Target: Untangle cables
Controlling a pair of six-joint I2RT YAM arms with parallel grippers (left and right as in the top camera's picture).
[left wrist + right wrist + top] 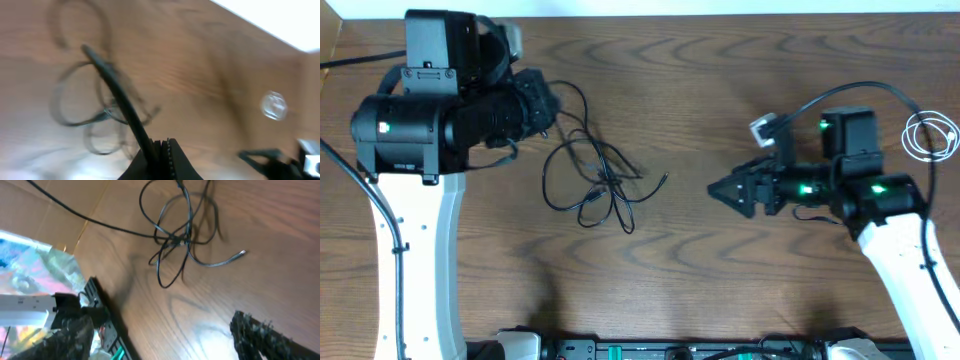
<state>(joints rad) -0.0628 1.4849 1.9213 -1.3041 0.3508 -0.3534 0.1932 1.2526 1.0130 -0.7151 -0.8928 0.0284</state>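
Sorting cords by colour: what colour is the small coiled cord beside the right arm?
White; the coiled cord shows best in the overhead view.

Left jaws pinched on black cable, arm reaching right, right jaws spread, arm pointing left

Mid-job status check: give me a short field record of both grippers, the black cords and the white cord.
left gripper: shut, pinching one strand of the black cords
right gripper: open, empty, pointing at the tangle from the right, apart from it
black cords: looped and crossed in one tangle on the table between the arms
plug end: sticks out of the tangle toward the right gripper
white cord: coiled by itself at the far right, apart from the tangle
task state: tangle not yet undone
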